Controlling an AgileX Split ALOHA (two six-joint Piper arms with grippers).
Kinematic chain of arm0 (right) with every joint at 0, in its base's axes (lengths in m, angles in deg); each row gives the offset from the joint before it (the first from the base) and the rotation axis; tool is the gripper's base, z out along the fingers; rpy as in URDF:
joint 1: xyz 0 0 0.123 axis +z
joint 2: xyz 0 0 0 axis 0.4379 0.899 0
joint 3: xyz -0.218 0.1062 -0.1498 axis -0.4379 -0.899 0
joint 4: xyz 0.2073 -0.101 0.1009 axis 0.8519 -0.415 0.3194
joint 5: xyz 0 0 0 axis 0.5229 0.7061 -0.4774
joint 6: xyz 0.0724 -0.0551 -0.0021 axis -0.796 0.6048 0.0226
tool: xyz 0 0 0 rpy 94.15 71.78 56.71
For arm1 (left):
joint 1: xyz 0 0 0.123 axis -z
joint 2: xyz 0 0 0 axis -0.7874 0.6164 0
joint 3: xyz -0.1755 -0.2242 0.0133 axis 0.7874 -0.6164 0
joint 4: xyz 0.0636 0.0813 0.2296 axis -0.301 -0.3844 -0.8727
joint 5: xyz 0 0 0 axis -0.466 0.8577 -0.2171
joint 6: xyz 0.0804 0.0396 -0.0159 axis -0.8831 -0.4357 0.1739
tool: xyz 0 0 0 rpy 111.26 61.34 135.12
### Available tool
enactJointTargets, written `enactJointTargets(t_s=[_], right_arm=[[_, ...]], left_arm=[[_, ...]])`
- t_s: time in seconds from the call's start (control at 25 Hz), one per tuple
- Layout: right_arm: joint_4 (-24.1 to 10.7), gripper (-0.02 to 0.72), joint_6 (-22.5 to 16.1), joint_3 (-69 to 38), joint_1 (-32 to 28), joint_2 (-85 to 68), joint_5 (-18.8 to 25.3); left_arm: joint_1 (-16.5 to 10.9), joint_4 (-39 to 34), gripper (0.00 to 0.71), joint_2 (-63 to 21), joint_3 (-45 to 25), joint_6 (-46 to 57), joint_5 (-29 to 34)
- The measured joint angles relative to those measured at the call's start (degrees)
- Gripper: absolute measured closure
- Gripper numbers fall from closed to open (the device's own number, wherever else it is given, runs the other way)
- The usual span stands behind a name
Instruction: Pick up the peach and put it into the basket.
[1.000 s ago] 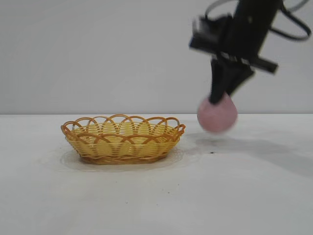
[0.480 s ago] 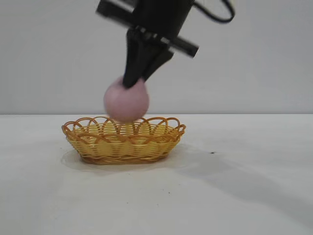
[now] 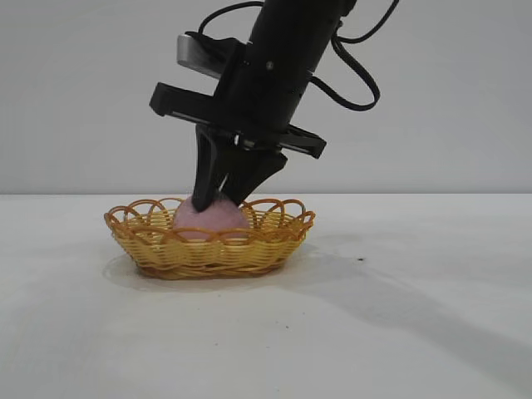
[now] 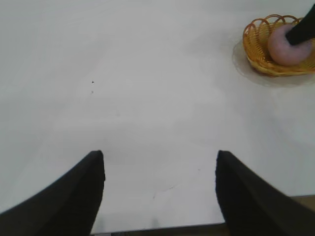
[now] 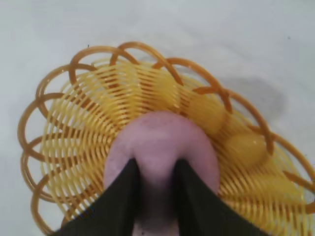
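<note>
The dusty-pink peach (image 3: 208, 219) sits low inside the yellow-orange wicker basket (image 3: 274, 241) on the white table. My right gripper (image 3: 212, 198) reaches down from above and is shut on the peach's top. In the right wrist view its two black fingers (image 5: 125, 187) pinch the peach (image 5: 160, 137) over the basket's weave (image 5: 74, 142). My left gripper (image 4: 160, 162) is open and empty, high over bare table far from the basket (image 4: 256, 44), where the peach (image 4: 283, 49) also shows.
The white table (image 3: 399, 316) spreads wide around the basket. A small dark speck (image 3: 360, 259) lies to the basket's right. The table's near edge shows in the left wrist view (image 4: 162, 227).
My right gripper carried the peach leftward from the table's right side to above the basket, then lowered it into the basket. The left arm has not moved.
</note>
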Motion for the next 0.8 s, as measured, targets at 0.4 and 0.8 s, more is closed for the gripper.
enactJointTargets(t_s=[0.4, 0.8], right_arm=[[-3.72, 0.407, -3.81, 0.00, -4.55, -12.65, -1.53], [-25.41, 0.407, -24.29, -5.95, -29.46, -12.46, 5.04]], left_arm=[[0.00, 0.00, 0.286, -0.13, 0.00, 0.00, 0.00], [0.00, 0.00, 0.286, -3.23, 0.00, 0.00, 0.00]])
